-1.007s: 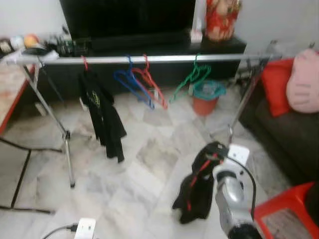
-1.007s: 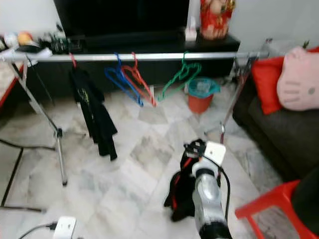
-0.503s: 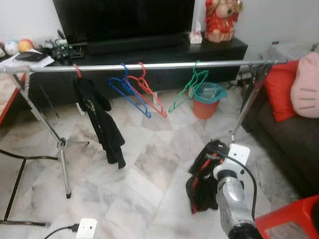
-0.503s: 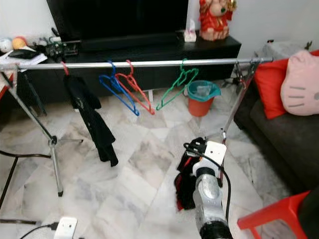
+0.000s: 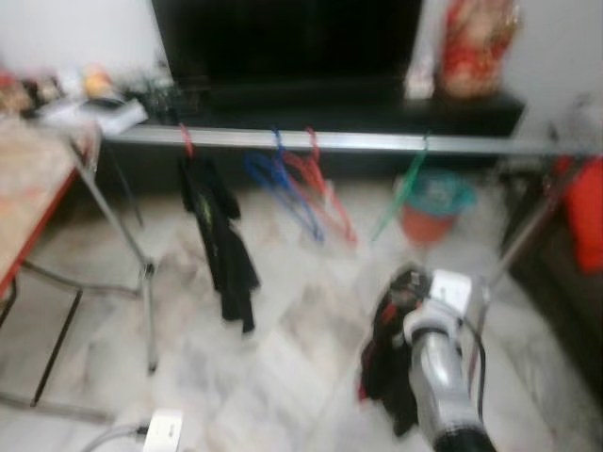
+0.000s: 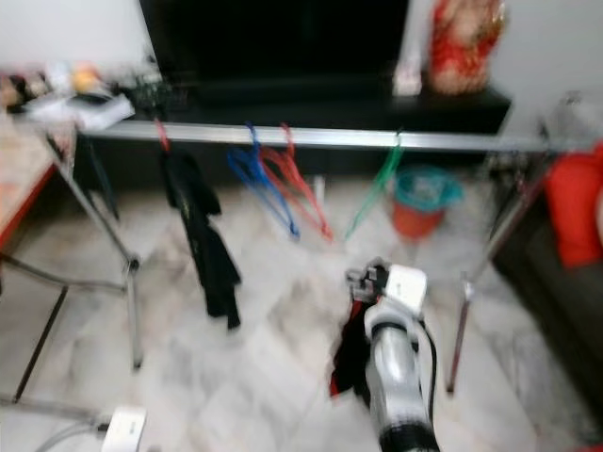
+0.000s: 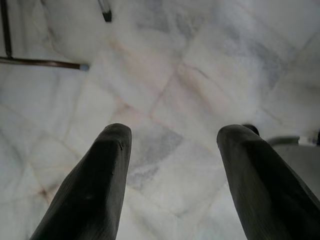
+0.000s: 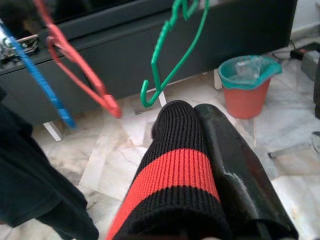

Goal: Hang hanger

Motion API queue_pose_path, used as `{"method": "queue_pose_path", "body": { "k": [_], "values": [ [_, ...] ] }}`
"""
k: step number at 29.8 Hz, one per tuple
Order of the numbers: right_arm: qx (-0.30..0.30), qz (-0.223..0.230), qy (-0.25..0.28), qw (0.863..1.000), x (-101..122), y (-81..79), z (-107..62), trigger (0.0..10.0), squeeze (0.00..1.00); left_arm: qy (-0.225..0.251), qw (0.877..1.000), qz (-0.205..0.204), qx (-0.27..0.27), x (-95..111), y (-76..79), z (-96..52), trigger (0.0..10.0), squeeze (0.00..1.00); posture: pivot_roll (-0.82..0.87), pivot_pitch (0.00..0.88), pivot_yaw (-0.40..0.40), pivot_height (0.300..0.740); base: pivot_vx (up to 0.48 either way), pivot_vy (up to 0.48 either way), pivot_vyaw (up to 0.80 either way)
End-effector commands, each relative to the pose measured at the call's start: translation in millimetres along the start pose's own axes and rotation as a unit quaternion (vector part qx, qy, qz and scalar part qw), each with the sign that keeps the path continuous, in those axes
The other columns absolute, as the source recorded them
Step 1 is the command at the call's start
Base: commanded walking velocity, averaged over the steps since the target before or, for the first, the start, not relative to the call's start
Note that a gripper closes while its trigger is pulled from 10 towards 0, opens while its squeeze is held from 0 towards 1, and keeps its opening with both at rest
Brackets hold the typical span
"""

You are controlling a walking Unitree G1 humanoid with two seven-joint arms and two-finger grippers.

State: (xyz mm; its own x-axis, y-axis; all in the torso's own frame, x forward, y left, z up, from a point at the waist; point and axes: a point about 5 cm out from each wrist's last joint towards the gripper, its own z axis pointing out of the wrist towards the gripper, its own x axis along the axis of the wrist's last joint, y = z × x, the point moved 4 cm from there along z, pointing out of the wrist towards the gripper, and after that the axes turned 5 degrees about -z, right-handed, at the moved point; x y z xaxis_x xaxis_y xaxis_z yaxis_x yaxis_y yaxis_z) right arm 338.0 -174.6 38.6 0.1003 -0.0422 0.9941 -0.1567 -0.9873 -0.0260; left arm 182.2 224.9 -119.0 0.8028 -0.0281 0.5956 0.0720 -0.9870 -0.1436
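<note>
Since half a second ago our view shifts and blurs, rail [image 6: 311,137] sits lower in frame | right gripper [image 8: 200,165] pinches striped black-red garment [image 8: 172,175], lower middle | left gripper [image 7: 172,175] spread over floor, idle | we judge: steady first, lift the hook to bare rail beside green hanger [image 8: 172,55]

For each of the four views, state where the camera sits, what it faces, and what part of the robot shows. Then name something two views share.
Left eye view: on the head, facing down at the clothes rail; right arm shows.
Right eye view: same head, same rail; right gripper holding a black garment.
Left wrist view: looks along open left gripper at the marble floor.
Right wrist view: looks past the striped knit toward the green hanger.
Shared: green hanger, orange bin.
</note>
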Motion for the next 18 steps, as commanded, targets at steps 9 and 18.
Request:
{"method": "queue_pose_path", "body": {
  "k": [9, 18],
  "values": [
    [-0.013, -0.004, 0.004, 1.0, 1.2, 9.1, 0.2, 10.0, 0.0, -0.001, 1.0, 0.001, -0.008, -0.4, 6.3, 0.1, 10.0, 0.0, -0.03, 0.0, 0.029, 0.74, 0.272, 0.0, 0.0],
    [0.001, -0.047, -0.079, 0.996, -33.1, 12.7, -5.8, 10.0, 0.0, 0.001, 1.0, 0.0, -0.006, 0.3, 6.3, 0.2, 10.0, 0.0, -0.03, 0.0, 0.026, 0.74, 0.0, 0.0, 0.0]
  ]
}}
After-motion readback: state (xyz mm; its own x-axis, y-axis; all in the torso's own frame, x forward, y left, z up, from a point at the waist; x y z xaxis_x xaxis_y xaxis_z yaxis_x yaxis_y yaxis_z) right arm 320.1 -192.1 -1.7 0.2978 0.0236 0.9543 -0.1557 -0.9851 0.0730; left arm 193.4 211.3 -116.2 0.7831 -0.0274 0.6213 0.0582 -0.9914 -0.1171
